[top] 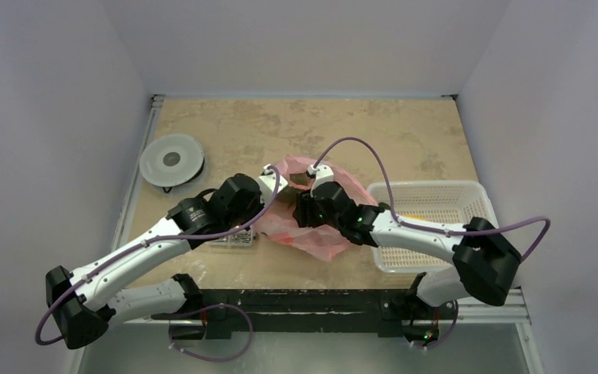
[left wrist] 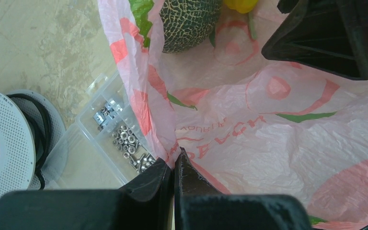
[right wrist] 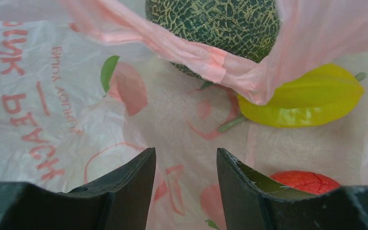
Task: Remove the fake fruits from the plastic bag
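Left gripper (left wrist: 175, 165): pinched tight on plastic bag (left wrist: 268, 143) rim, just beside one clear parts box (left wrist: 120, 139). Right gripper (right wrist: 186, 191): inside bag, jaws half open, nothing between. Beyond fingertips, in bag: one netted green melon (right wrist: 215, 24) behind a rim fold, one yellow starfruit (right wrist: 302, 98), one red fruit (right wrist: 306, 181) partly hidden. One white basket (top: 436, 226) just beside bag's right edge.

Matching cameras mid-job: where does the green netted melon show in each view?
Top external: melon is only a small dark patch near picture centre, in the mouth of the pink bag.
Left wrist: melon at the top edge, centre, inside the bag.
Right wrist: melon top centre, its lower part behind a strip of the bag.
Shared landmark: the pink bag; the yellow fruit beside the melon in both wrist views.
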Robot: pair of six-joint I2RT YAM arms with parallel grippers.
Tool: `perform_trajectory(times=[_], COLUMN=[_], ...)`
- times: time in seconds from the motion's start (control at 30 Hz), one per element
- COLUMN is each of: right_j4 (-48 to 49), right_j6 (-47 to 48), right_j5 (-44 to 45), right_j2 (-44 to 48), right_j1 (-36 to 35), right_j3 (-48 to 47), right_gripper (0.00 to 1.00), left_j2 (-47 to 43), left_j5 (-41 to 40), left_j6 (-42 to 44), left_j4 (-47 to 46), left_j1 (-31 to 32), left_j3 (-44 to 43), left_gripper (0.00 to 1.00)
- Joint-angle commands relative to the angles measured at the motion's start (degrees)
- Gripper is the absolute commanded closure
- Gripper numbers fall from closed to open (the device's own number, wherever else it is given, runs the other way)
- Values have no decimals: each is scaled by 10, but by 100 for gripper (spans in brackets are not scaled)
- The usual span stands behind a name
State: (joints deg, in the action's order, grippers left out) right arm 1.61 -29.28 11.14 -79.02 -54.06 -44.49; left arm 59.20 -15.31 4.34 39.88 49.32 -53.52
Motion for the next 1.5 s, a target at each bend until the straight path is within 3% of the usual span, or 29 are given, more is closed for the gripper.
perform_trajectory(times=[0.0,0.2,0.23,0.37,0.43,0.67,0.83,1.0,1.17,1.37,1.47], right_j4=[56,69,85,176,200,217,241,252,296,335,304], right_j6=[-40,-29,-26,-24,-21,-48,-25,-44,-43,-42,-38], right_j5=[44,97,97,108,122,172,171,133,150,163,175], right_j2=[-16,-39,-43,-57,-69,-129,-129,-83,-25,-11,30], right_j1=[0,-1,-1,1,1,6,6,-15,-80,-90,-90], right_j3=[-29,-36,-33,-13,-19,-54,-14,75,179,221,217], right_gripper=[51,47,42,9,2,1,1,1,1,2,1], left_j2=[-17,-5,1,16,13,36,73,115,118,132,139], left_j5=[-9,7,13,27,31,23,20,23,34,25,16], left_j6=[13,16,15,11,10,15,13,10,1,-2,-3], left_j4=[-28,-26,-24,-21,-27,-27,-22,-25,-52,-62,-59], left_j1=[4,5,6,6,10,34,55,81,85,84,90], left_j3=[5,3,0,-6,-2,0,-3,-7,3,9,10], left_gripper=[100,100,100,100,100,100,100,100,100,100,100])
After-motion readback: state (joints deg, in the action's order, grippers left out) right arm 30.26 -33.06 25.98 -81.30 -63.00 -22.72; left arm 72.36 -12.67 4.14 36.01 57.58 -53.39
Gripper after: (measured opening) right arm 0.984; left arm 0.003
